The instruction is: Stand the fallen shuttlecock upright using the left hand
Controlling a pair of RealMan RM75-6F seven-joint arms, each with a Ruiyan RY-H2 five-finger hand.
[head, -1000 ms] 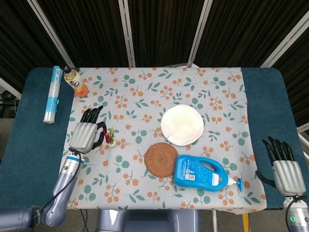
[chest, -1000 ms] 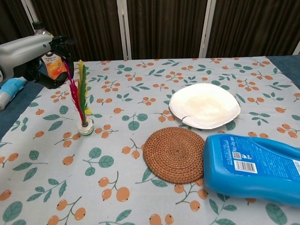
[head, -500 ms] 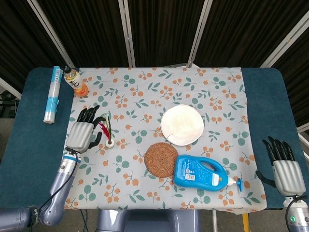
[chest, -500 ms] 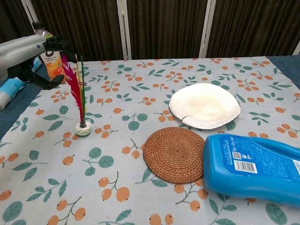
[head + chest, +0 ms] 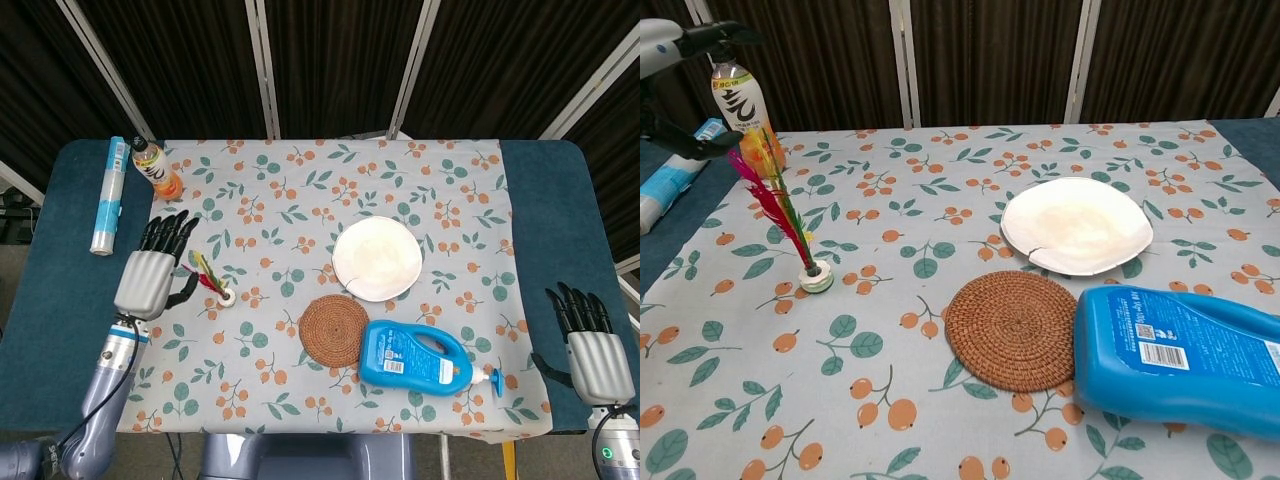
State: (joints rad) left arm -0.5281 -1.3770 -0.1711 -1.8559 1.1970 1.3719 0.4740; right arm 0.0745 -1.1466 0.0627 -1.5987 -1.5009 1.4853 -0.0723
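Pink-feathered shuttlecock [image 5: 790,232] upright on its base, left robot hand [image 5: 150,270] spread, apart from it

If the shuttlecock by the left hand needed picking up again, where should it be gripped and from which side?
Probably at the lower feather stems just above the white base of the shuttlecock, approached from the left hand side. It stands on its base with feathers leaning toward that hand, and the base is low and small, so pinching there looks awkward.
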